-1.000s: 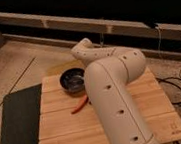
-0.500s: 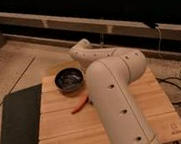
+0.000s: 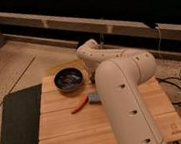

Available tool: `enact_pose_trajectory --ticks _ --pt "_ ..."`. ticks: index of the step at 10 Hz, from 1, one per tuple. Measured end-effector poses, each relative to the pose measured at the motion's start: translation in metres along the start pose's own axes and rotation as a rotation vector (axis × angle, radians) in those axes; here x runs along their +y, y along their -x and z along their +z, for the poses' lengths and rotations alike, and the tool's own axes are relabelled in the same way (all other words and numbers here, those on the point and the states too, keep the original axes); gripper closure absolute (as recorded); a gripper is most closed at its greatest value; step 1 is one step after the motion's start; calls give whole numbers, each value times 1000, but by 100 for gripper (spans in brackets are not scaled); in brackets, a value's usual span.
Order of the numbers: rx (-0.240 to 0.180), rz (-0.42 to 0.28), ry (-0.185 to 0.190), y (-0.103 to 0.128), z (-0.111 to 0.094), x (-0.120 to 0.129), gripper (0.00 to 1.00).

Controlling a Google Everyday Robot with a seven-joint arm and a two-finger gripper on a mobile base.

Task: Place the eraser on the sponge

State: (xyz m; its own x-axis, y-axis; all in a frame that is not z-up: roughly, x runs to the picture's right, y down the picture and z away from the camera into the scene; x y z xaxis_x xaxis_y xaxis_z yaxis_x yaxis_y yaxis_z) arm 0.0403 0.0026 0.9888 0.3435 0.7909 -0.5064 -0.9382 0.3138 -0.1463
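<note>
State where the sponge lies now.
In the camera view, the sponge lies on the table, beside the red-orange object, partly behind the arm; the pincer is hidden behind that arm.

The white arm [image 3: 125,97] covers the wooden table's [image 3: 62,136] four o'clock side, its gripper hidden behind it at three o'clock of the dark bowl [image 3: 68,79]; the sponge [image 3: 94,98] lies mid-table.

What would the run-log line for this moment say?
gripper: hidden behind white arm | eraser: not visible | light-blue rectangular sponge: on wooden table, beside thin red-orange object | round dark bowl: table's far side
</note>
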Motion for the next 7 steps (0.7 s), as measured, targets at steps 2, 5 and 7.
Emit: enact_pose_trajectory --ticks 2,5,7 --pt "-17 12 27 1 4 -1 35" --pt "-13 22 68 -6 15 7 35" --pt "-11 29 79 -10 21 8 35"
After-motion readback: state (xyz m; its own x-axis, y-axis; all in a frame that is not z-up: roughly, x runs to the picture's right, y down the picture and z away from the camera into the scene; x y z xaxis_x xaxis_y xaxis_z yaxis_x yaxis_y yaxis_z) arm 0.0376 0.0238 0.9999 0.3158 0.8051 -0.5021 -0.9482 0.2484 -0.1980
